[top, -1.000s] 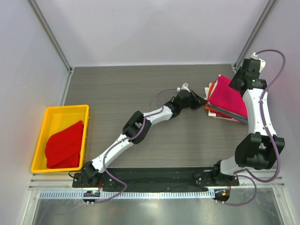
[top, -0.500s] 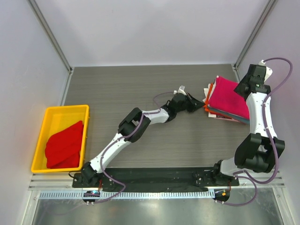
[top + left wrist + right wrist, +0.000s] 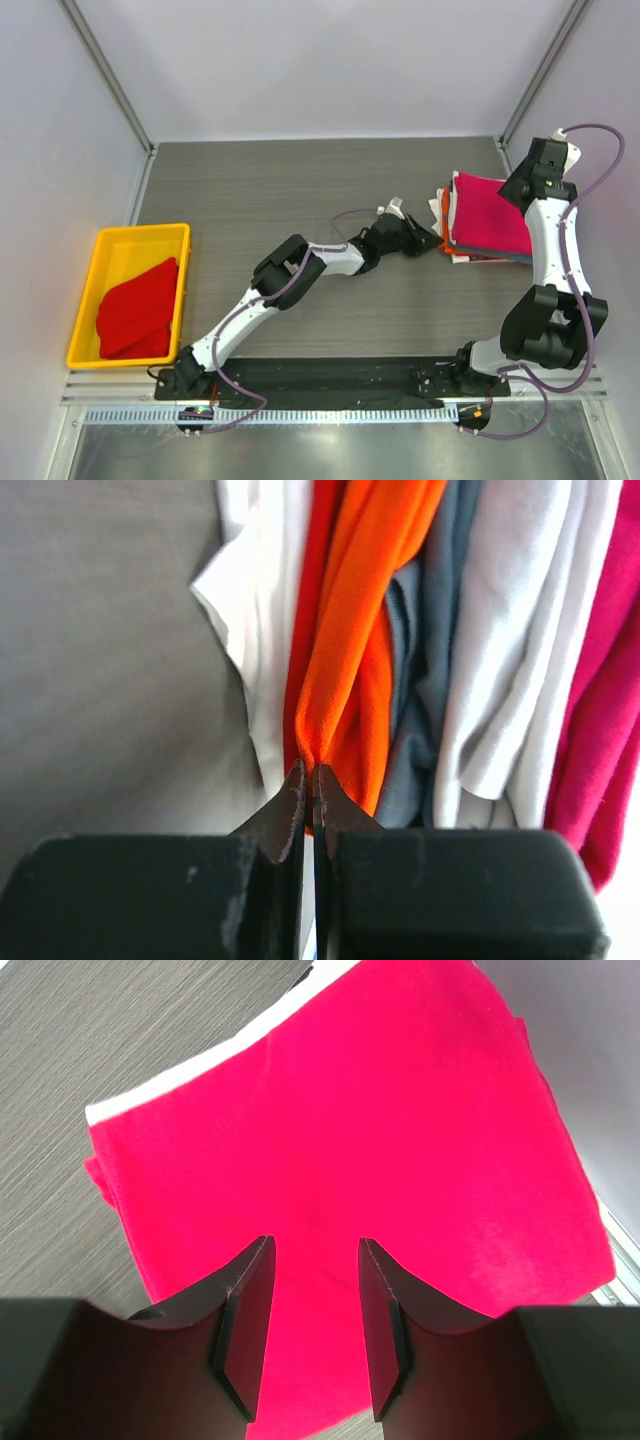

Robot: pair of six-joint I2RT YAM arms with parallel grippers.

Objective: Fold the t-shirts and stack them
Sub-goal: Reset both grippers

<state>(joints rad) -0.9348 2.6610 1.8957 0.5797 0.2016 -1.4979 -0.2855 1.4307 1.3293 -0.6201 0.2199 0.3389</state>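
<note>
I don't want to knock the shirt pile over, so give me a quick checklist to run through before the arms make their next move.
1. Left gripper shut: ok.
2. Its tips free of cloth: cannot tell; they meet right at the orange t-shirt fold.
3. Right gripper open over the magenta t-shirt: ok.
4. Stack edges flush: not ok; a white t-shirt and the orange layer stick out.
5. All shirts stacked: not ok; a red t-shirt lies in the yellow tray.
</note>
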